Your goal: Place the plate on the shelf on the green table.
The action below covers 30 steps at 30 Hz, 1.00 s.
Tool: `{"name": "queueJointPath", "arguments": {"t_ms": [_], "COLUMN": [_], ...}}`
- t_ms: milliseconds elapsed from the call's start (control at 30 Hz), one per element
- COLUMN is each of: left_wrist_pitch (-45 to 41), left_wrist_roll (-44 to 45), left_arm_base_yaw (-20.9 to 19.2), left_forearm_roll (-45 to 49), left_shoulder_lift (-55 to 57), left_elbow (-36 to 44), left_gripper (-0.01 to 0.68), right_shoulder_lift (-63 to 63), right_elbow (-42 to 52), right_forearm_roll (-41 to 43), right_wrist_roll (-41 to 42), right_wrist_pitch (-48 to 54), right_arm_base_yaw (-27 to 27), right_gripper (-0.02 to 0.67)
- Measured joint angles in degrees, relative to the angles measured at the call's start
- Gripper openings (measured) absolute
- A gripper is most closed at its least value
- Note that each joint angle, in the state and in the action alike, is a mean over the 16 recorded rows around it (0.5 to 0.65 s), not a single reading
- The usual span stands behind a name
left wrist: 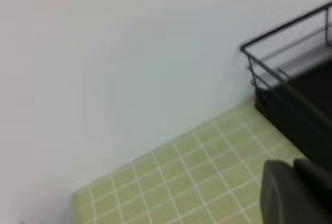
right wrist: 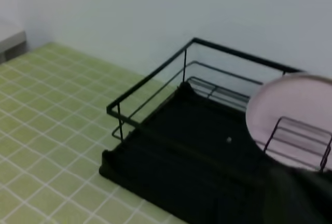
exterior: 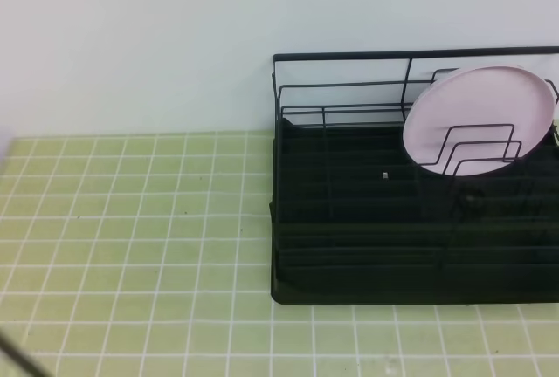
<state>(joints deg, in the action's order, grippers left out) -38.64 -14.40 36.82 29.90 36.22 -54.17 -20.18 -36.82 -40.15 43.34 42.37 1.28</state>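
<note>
A pale pink plate (exterior: 476, 119) stands on edge in the back right of the black wire shelf (exterior: 349, 220), behind bent-wire dividers. The shelf rests on the green table (exterior: 131, 220). The right wrist view shows the plate (right wrist: 290, 120) and the shelf (right wrist: 171, 162) from the front left. Neither gripper appears in the exterior high view. My left gripper (left wrist: 293, 172) is a dark blur over the tiles left of the shelf (left wrist: 295, 105), its fingers together and empty. My right gripper (right wrist: 303, 198) is a dark blur below the plate, apart from it and shut.
A white wall (exterior: 131, 37) runs behind the table and the shelf. A grey ledge (right wrist: 10, 40) sits at the table's far left end. A thin dark line (exterior: 17, 359) crosses the bottom left corner of the exterior high view.
</note>
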Motion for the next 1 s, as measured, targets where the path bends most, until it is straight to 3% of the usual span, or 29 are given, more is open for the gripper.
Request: {"name": "queueJointPath", "arguments": {"t_ms": [433, 1000], "left_wrist_pitch": [8.72, 8.85], "left_wrist_roll": [-8.8, -11.33], "left_arm_base_yaw": [-0.01, 0.0], "left_forearm_roll": [1.93, 1.58], "left_shoulder_lift": [-15.45, -19.5], "left_elbow": [21.6, 28.29], "left_gripper": [0.0, -0.001], "right_shoulder_lift": [13.56, 14.96], "right_elbow": [13.83, 15.3], "right_forearm_roll": [7.1, 6.62], "right_wrist_roll": [-4.67, -4.77], "right_wrist_pitch": [-2.45, -4.0], "right_arm_base_yaw": [0.0, 0.0], "right_gripper": [0.003, 0.001]}}
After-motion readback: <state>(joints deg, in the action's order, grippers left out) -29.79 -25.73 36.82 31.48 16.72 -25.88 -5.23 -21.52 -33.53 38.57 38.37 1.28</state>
